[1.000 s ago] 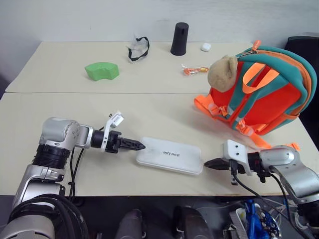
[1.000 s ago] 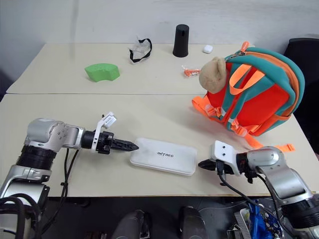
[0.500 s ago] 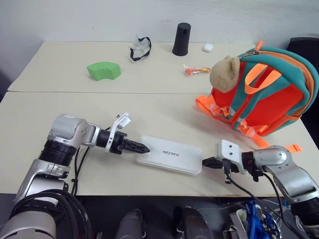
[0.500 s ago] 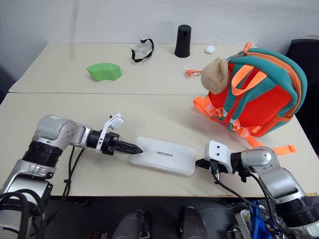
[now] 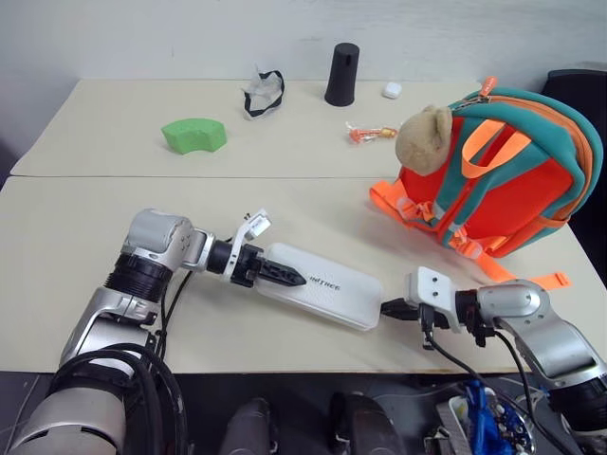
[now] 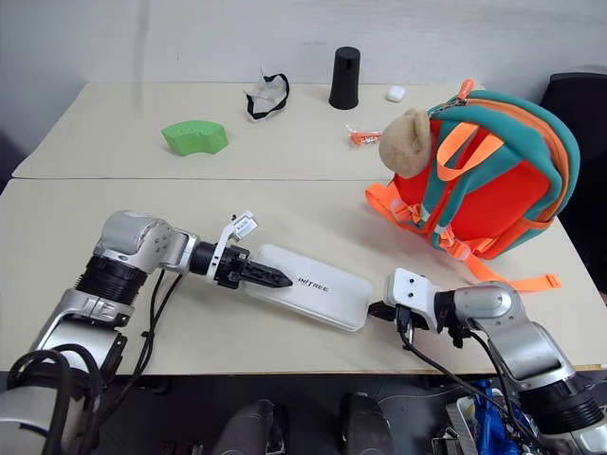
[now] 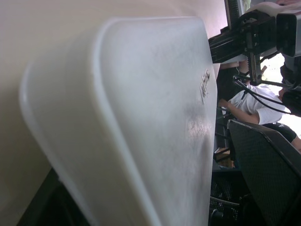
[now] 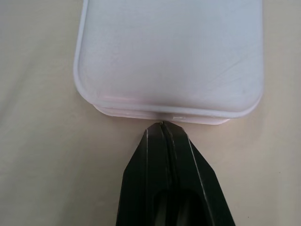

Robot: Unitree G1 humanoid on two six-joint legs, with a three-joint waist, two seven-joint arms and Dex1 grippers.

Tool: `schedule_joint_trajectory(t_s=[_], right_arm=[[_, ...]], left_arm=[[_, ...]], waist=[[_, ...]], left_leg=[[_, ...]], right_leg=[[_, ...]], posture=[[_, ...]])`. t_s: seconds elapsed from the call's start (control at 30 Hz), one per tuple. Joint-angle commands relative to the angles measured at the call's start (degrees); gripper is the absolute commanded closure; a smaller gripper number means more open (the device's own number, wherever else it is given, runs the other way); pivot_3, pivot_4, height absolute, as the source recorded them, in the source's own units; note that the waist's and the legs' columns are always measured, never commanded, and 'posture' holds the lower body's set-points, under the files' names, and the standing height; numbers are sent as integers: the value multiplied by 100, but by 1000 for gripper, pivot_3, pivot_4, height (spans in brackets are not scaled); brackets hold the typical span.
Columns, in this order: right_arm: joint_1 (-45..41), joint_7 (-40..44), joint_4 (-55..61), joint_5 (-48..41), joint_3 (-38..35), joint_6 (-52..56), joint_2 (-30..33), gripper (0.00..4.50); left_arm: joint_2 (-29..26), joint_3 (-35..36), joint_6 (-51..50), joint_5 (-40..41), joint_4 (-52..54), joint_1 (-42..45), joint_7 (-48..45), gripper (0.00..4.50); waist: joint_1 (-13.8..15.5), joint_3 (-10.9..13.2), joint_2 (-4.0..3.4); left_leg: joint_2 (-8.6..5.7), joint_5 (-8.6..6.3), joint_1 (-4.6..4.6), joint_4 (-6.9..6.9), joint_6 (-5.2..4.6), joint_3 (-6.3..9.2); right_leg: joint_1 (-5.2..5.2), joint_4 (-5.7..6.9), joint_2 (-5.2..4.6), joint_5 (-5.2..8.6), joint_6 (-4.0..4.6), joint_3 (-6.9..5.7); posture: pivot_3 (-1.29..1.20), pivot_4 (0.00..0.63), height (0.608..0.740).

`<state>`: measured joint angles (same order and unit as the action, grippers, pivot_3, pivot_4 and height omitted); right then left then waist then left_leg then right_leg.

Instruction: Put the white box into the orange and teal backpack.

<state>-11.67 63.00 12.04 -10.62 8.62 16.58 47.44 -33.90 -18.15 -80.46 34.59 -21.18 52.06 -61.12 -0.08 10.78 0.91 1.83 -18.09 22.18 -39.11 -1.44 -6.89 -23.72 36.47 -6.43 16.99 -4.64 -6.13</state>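
The white box (image 5: 327, 294) lies on the table (image 5: 142, 218) near its front edge. Its left end is slightly raised. My left gripper (image 5: 289, 277) is open and straddles that left end, with one black finger (image 6: 270, 277) lying over the lid. In the left wrist view the box (image 7: 155, 117) sits between the jaws. My right gripper (image 5: 387, 308) is shut, and its fingertips (image 8: 162, 129) touch the box's right end (image 8: 169, 61). The orange and teal backpack (image 5: 512, 190) stands at the right with a tan teddy bear (image 5: 424, 137) on it, well apart from both grippers.
On the far table sit a green curved block (image 5: 194, 135), a black cup (image 5: 341, 73), a small white rounded object (image 5: 391, 90), an orange wrapped sweet (image 5: 370, 134) and a crumpled white and black item (image 5: 263, 92). A black chair (image 5: 579, 81) stands behind the backpack.
My left gripper has slid right, from just off the box's left end to over and around it. That end now sits a little higher. The right gripper stays at the box's right end.
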Motion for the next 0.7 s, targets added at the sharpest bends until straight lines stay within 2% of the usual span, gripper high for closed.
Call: schedule_joint_trajectory(t_s=[0.03, 0.13, 0.27, 0.4, 0.7], right_arm=[[89, -28, 80, 47, 40, -11, -14, 4500], [122, -52, 60, 72, 44, -57, -9, 4500], [175, -73, 80, 67, 26, -74, 4, 4500], [256, -100, 131, 34, -10, -78, 20, 4500], [464, -312, 440, -474, -538, 311, -15, 4500]], left_arm=[[-151, -93, 83, -30, 21, 194, -293, 431], [-204, -100, 84, -10, 44, 218, -412, 1003], [-281, -85, 121, 7, 160, 170, -541, 2241], [-352, 10, 157, 70, 303, 39, -632, 3165], [-368, 767, 427, 434, 1150, -615, -585, 3196]], waist=[[1, 0, 0], [3, 0, 0], [3, -1, 1], [3, -5, 9], [5, -5, 9]], left_leg=[[0, 0, 0, 0, 0, 0], [0, 0, 0, 0, 0, 1], [1, 0, 0, 0, 0, 1], [0, 0, -2, 0, 0, 2], [2, 0, 0, 0, 0, 4]], right_leg=[[0, 0, 0, 0, 0, 0], [0, -3, -1, 0, 0, 0], [0, -3, -1, 0, 0, 0], [3, -3, -3, 0, 0, 0], [3, -1, -11, 0, 0, 0]], posture=[[0, 150, 740], [0, 150, 740], [0, 150, 740], [0, 150, 740], [0, 150, 740]])
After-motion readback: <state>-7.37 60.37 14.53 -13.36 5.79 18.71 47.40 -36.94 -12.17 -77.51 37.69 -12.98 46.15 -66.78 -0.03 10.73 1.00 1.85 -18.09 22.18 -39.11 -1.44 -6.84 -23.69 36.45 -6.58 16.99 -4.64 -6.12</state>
